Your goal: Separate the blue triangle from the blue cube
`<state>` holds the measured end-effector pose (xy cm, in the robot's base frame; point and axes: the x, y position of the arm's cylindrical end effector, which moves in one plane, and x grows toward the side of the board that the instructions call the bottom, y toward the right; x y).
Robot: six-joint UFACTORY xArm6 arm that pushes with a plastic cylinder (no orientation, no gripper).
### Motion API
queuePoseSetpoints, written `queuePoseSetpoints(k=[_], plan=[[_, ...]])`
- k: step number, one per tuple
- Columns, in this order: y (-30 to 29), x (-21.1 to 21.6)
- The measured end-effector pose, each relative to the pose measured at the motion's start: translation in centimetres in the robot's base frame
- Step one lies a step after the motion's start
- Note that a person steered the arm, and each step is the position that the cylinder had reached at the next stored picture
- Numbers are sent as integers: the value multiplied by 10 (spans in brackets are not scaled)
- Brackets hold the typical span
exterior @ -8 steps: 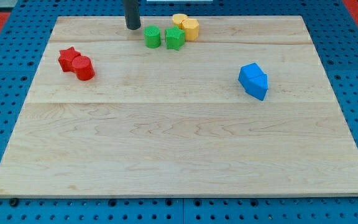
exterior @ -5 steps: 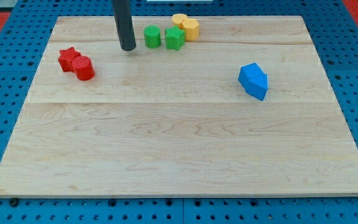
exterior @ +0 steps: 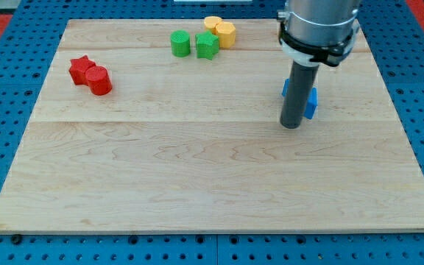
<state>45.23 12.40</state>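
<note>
- My tip (exterior: 291,125) stood at the lower edge of the blue blocks (exterior: 311,101), mostly hiding them.
- No fingers: a bare rod.
- Contact could not be determined.

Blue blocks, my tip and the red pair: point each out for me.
Blue blocks (exterior: 312,102): camera view, sliver showing right of the rod; shapes hidden.
My tip (exterior: 291,126): camera view, rod's bottom end, just below the blue blocks.
Red pair (exterior: 90,75): camera view, where they touch.
</note>
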Motion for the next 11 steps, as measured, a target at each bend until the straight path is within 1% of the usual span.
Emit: queuePoseSetpoints(k=[2,4,5,7,8,9,11], plan=[[18,-28],[18,-59],[31,-76],[46,-56],[61,-59],[79,-79],[83,-133]])
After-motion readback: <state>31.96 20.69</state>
